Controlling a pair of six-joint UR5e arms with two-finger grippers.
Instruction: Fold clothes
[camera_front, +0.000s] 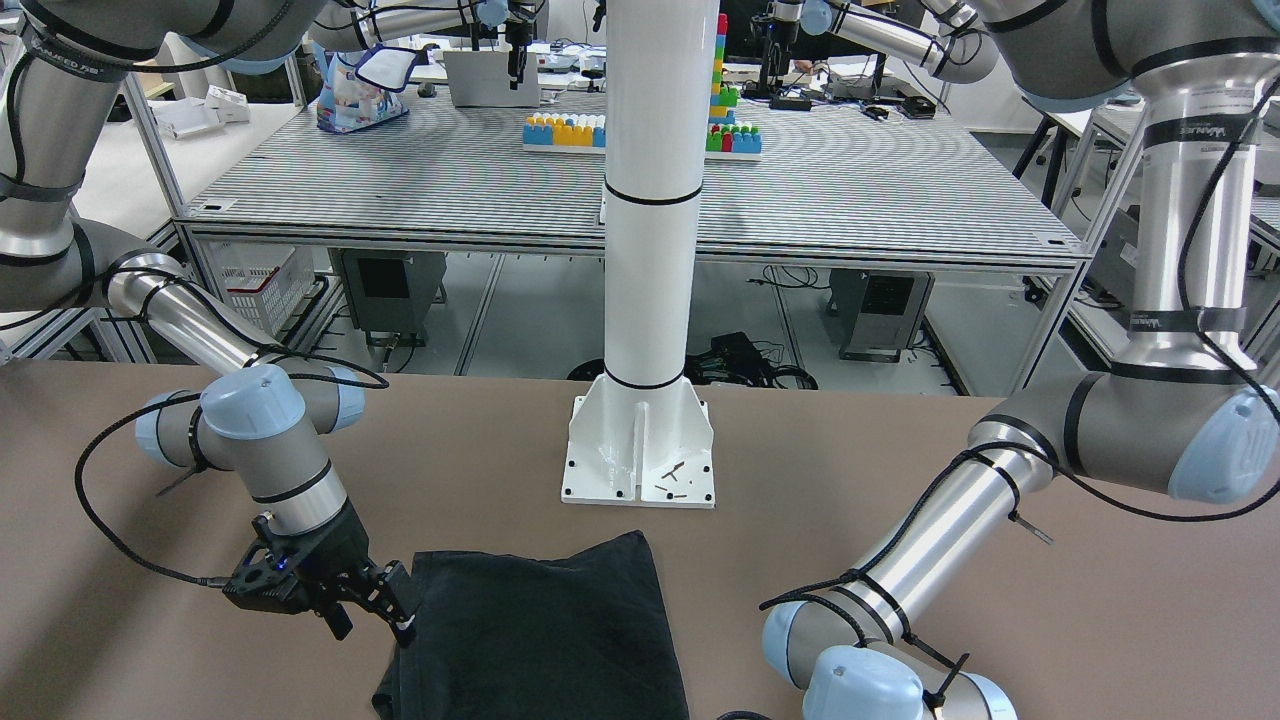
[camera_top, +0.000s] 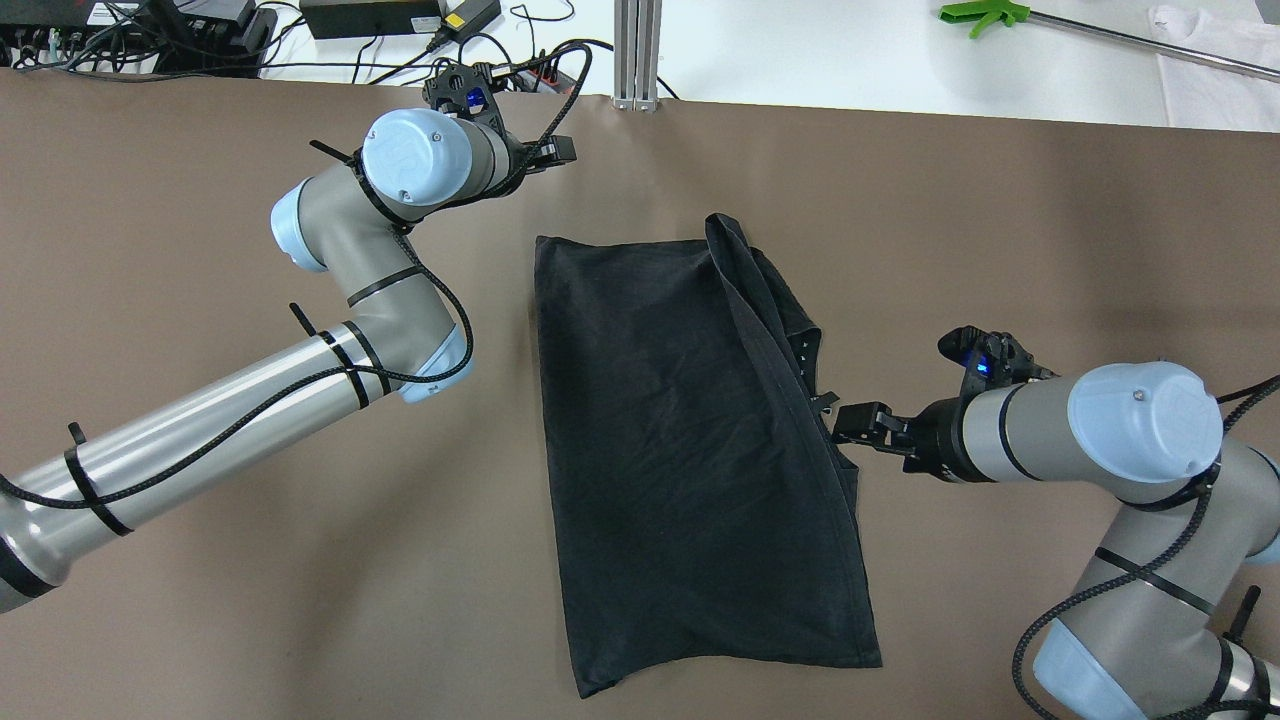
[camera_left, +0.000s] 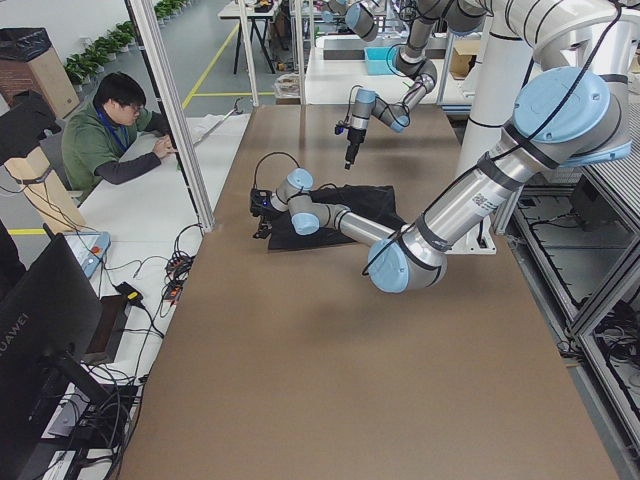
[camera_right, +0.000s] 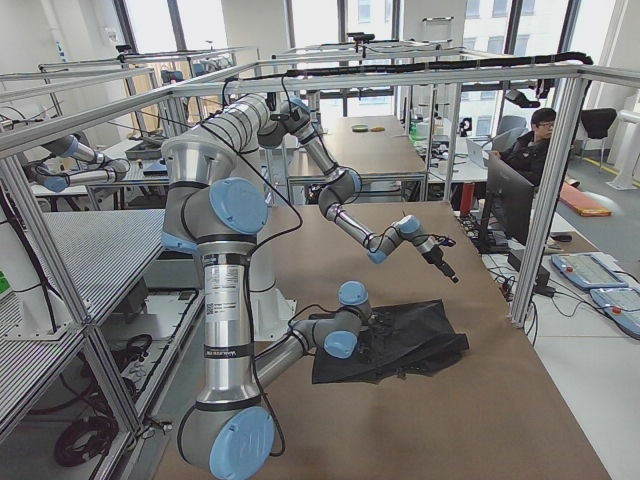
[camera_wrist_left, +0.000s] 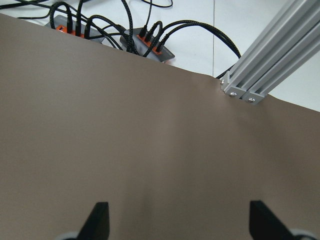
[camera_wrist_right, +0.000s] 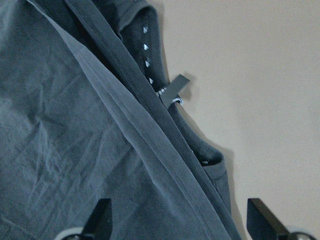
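Clothes (camera_top: 680, 440) lie flat at centre of table (camera_top: 300, 600), long axis running from far edge toward robot-side edge; left gripper (camera_wrist_left: 182, 220), spread wide, hangs near far edge; right gripper (camera_top: 845, 415), likewise wide, sits at fabric's right hem.

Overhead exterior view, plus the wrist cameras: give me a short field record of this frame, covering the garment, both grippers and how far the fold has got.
garment: black clothes, one piece, lying on the brown table
edge on robot's right: layers bunched and turned over, not flat
left gripper: open, over bare table, apart from the fabric
right gripper: open, at the bunched edge; contact with the fabric unclear
fold status: looks partly folded, untidy on that edge
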